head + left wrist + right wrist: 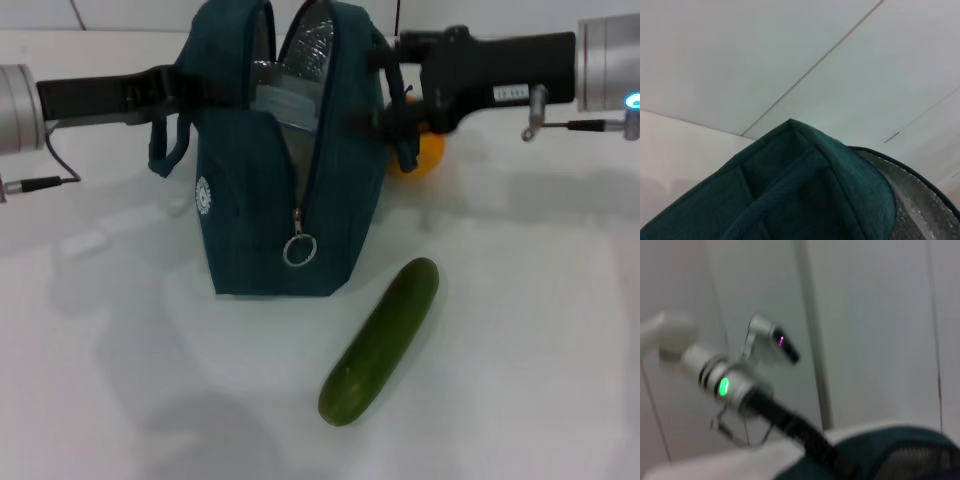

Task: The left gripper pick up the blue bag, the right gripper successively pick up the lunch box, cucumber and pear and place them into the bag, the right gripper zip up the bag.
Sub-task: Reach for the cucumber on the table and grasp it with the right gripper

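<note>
White tabletop (520,330) holds the blue bag (250,210) upright at centre, unzipped. At nine o'clock the left gripper (180,88) pinches its handle. At two o'clock the right gripper (385,85), finger spread unclear, hovers beside the pear (425,155). Cucumber (380,340) lies at five o'clock.

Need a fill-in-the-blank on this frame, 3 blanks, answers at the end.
1. The blue bag stands upright with its zipper ____.
2. The cucumber lies on the ____, outside the bag.
3. The pear sits partly hidden behind the bag, below the ____ gripper.
The left gripper is at the bag's other side.

Answers: open; table; right
</note>
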`<state>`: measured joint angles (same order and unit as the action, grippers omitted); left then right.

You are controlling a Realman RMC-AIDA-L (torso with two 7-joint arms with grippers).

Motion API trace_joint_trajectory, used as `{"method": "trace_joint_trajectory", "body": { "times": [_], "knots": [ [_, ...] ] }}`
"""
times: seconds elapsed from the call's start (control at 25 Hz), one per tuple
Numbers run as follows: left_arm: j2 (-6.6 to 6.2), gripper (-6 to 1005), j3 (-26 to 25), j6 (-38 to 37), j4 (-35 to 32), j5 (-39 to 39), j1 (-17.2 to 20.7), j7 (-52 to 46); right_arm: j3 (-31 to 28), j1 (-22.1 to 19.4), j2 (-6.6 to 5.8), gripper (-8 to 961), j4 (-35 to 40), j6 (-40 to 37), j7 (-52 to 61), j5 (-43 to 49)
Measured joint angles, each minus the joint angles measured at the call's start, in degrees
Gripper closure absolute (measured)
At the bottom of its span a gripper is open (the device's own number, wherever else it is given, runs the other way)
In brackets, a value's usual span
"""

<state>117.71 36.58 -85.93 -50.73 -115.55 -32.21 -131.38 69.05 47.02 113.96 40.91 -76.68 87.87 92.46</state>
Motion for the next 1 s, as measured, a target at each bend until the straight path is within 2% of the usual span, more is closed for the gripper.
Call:
{"method": "trace_joint_trajectory", "body": {
  "times": [0.24, 0.6, 0.76, 0.8, 1.0],
  "knots": [
    [-0.03, 964, -0.22, 0.17, 0.45, 0.04, 0.94, 0.71, -0.06, -1.22, 0.35, 69, 12.51, -3.69, 1.60, 12.52],
    [0.33, 964, -0.28, 0.81, 0.64, 0.18, 1.26, 1.65, -0.03, -0.48, 0.55, 69, 32.52, -18.01, 8.57, 25.29],
    [0.38, 964, -0.29, 1.01, 1.77, 0.90, 1.36, 2.17, 0.05, 2.04, 0.76, 68, 35.18, -22.22, 10.81, 29.70],
    [0.39, 964, -0.29, 1.04, 1.99, 1.08, 1.36, 2.34, 0.17, 4.69, 1.01, 68, 34.93, -25.58, 11.68, 32.12],
    [0.56, 964, -0.29, 1.59, 3.13, 1.27, 1.33, 3.41, 3.33, 8.09, 1.13, 71, 33.55, -28.14, 11.77, 34.26]
  ]
}}
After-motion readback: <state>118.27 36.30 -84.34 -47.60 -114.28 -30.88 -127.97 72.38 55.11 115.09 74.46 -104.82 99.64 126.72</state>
